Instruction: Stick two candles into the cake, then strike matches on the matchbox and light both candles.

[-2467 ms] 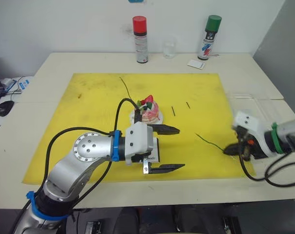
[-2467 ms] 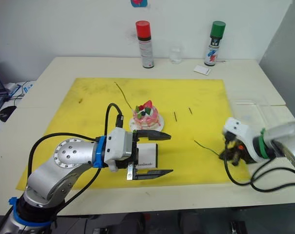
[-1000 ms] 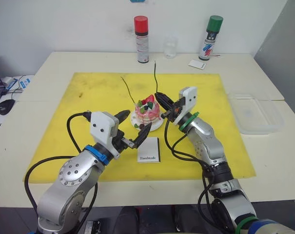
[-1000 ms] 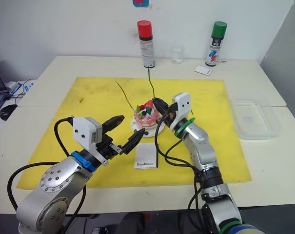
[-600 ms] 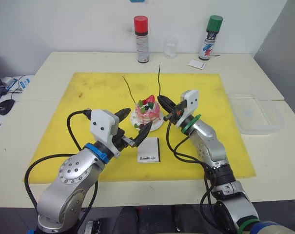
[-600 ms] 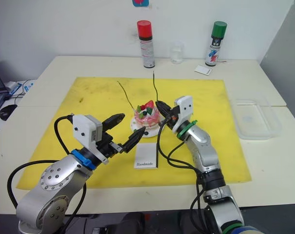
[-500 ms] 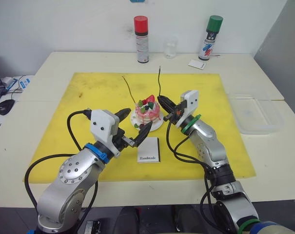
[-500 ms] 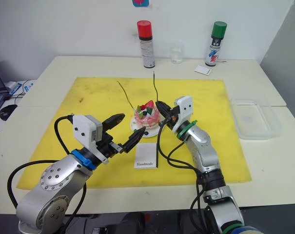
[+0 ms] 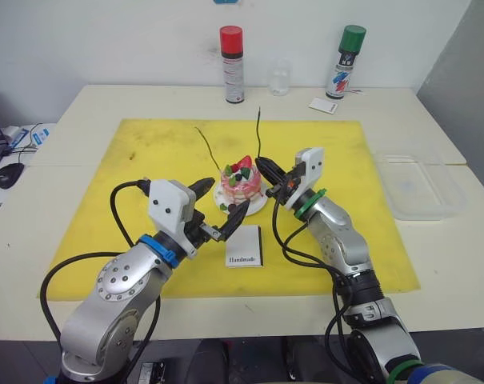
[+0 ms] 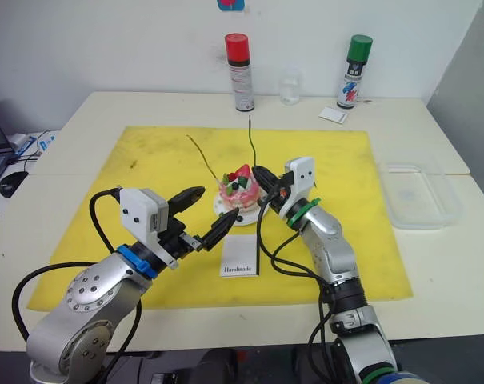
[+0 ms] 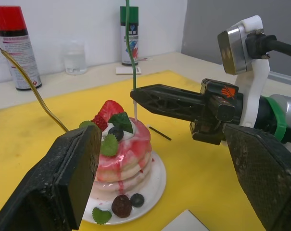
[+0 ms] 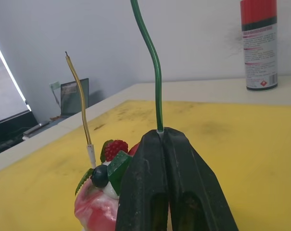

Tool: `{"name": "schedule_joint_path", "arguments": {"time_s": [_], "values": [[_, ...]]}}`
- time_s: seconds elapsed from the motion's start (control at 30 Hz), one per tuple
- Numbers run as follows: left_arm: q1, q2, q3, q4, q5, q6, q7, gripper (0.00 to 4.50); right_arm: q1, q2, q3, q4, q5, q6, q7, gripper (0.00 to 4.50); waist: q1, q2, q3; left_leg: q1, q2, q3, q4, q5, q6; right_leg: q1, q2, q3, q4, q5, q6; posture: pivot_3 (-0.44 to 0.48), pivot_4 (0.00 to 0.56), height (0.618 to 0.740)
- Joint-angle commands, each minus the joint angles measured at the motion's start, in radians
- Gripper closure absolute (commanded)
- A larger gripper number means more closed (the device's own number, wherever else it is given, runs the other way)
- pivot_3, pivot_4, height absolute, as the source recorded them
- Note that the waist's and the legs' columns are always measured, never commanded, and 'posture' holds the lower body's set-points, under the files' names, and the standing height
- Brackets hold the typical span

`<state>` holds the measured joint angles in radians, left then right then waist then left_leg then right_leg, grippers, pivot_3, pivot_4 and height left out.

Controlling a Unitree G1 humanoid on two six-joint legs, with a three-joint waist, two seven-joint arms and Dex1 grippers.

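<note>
The pink-and-white cake (image 9: 242, 182) sits on its white plate (image 9: 258, 205) on the yellow mat. One candle (image 9: 211, 150) stands in it, leaning back and to the left. My right gripper (image 9: 262, 166) is shut on the second candle (image 9: 258, 132) and holds it upright at the cake's right edge. That candle's pale end (image 11: 134, 109) reaches the cake's top beside the strawberry. My left gripper (image 9: 223, 202) is open just in front of and left of the cake, touching nothing. The matchbox (image 9: 244, 246) lies flat in front of the cake. Two matches lie to the right of the cake.
A red spray can (image 9: 231, 64), a glass (image 9: 278, 78), a green spray can (image 9: 344, 62) and a white card (image 9: 322, 105) stand along the table's back. A clear plastic tray (image 9: 422, 186) lies right of the mat (image 9: 146, 160). A mouse (image 9: 8, 176) sits at the far left.
My right gripper lifted the second candle from the mat's right side and carried it upright to the cake, edging closer in the last half second. My left gripper withdrew from over the matchbox.
</note>
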<state>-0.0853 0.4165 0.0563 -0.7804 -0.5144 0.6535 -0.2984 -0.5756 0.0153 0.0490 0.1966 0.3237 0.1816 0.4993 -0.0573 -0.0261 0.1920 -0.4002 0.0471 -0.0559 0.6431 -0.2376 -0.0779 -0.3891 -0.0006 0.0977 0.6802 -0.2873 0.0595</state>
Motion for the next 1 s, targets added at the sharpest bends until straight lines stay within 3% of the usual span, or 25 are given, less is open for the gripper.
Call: {"name": "schedule_joint_path", "arguments": {"time_s": [0.03,0.83,0.93,1.0], "values": [[-0.014,0.005,0.016,-0.012,-0.018,-0.002,-0.007,0.00,-0.004,-0.008,-0.001,-0.038,-0.009,-0.017,-0.004,4.46,0.000,0.000,0.000,0.000,0.000,0.000,0.000,0.000,0.000,0.000,0.000,0.000,0.000,0.000,0.000,0.000,0.150,0.740],[-0.031,0.009,0.021,-0.008,-0.025,0.006,0.001,0.00,0.049,-0.026,0.017,0.014,-0.024,-0.034,0.047,4.46,0.000,0.000,0.000,0.000,0.000,0.000,0.000,0.000,0.000,0.000,0.000,0.000,0.000,0.000,0.000,0.000,0.150,0.740],[-0.034,0.009,0.020,-0.008,-0.024,0.008,0.000,0.00,0.047,-0.029,0.017,0.005,-0.024,-0.040,0.053,3.87,0.000,0.000,0.000,0.000,0.000,0.000,0.000,0.000,0.000,0.000,0.000,0.000,0.000,0.000,0.000,0.000,0.150,0.740],[-0.036,0.008,0.020,-0.008,-0.023,0.009,0.001,0.00,0.044,-0.031,0.018,-0.003,-0.027,-0.042,0.051,3.17,0.000,0.000,0.000,0.000,0.000,0.000,0.000,0.000,0.000,0.000,0.000,0.000,0.000,0.000,0.000,0.000,0.150,0.740]]}}
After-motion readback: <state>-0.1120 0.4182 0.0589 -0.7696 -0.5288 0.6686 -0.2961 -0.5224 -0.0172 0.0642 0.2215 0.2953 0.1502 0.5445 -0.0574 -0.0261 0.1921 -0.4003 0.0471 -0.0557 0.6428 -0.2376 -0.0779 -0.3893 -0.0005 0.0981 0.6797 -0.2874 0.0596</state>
